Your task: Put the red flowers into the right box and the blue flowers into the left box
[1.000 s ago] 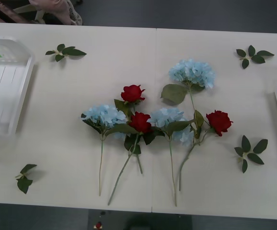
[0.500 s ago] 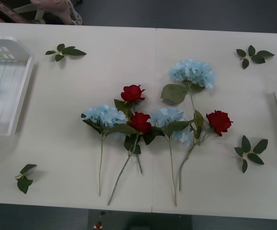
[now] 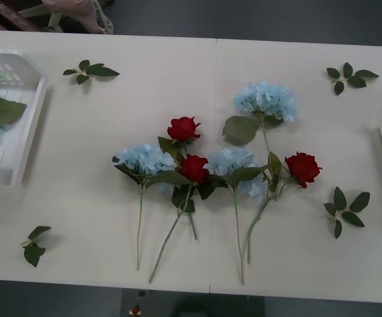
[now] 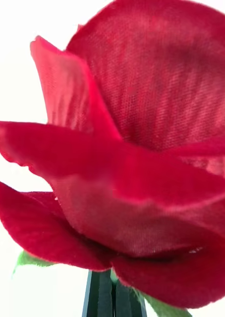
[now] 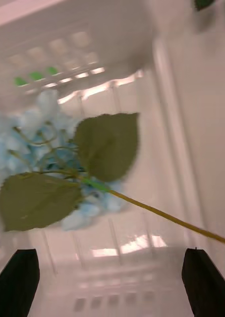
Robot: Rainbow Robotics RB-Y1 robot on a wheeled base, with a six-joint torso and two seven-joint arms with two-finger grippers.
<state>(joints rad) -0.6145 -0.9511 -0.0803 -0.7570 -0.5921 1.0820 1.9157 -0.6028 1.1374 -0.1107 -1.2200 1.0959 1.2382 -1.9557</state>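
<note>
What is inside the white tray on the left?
The left box holds a blue flower with two big leaves, its stem running out past the open left end effector. The ribbed floor shows around the bloom.

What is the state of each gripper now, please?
Left gripper: open above the blue hydrangea.
Right gripper: shut on a red rose.

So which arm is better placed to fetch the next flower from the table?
The left, probably. Its fingers are open and empty above the left box, where a blue flower lies. The right gripper is shut on a red flower.
</note>
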